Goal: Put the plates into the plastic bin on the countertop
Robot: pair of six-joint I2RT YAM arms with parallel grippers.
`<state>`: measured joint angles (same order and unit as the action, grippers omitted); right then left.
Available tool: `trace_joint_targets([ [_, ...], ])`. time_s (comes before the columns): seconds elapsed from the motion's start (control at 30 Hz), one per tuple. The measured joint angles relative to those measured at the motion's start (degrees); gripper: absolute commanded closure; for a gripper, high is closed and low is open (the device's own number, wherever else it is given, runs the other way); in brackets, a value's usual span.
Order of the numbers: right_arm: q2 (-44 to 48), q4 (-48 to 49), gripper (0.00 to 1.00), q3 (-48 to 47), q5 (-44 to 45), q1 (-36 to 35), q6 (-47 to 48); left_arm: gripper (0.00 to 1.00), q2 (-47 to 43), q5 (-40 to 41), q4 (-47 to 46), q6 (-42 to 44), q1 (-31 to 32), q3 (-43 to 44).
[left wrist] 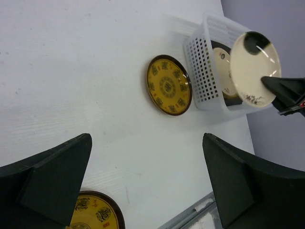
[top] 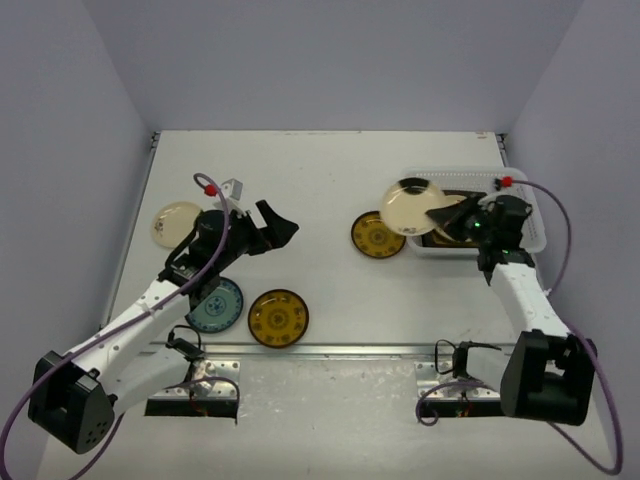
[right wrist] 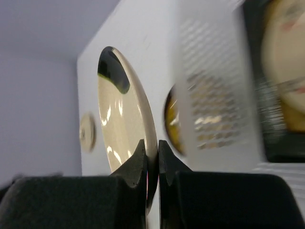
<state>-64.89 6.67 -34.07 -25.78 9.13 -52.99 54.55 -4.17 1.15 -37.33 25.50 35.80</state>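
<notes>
Off-white countertop [top: 320, 170] — plastic bin [left wrist: 204, 71] holds a dark-rimmed square plate [left wrist: 221, 67]; right gripper [right wrist: 151, 145] clamps cream plate [right wrist: 124, 119] at bin edge — left gripper [left wrist: 147, 138] wide, empty.

Pale lavender walls [top: 330, 60] — three sides

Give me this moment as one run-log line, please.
right gripper: shut on cream plate rim, tilted over plastic bin | left gripper: open, empty | countertop: four plates loose
</notes>
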Motion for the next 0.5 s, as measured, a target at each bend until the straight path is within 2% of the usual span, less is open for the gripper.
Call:
trace_joint_targets([
  [0.1,0.27,-1.42,1.00,-0.04,8.62,11.00,-2.15,0.00,1.34,1.32,-0.25,0.03,0.00,-0.22],
  [0.27,-7.49,-2.71,0.99,-0.34,14.14,15.45,-5.02,0.00,8.24,0.24,-0.43,1.06,0.02,-0.58],
  [0.3,-10.24,-3.00,0.94,-0.95,14.08,15.82,-5.12,0.00,9.49,0.04,-0.35,1.41,0.02,-0.56],
  [0.37,-13.97,-3.69,0.56,-2.23,13.95,16.23,-4.96,0.00,11.20,-0.28,0.24,2.09,0.02,-0.58],
  [0.5,-14.75,-3.38,0.12,-5.17,13.97,16.21,-4.69,0.00,12.37,-0.75,0.44,3.01,0.02,-0.58],
])
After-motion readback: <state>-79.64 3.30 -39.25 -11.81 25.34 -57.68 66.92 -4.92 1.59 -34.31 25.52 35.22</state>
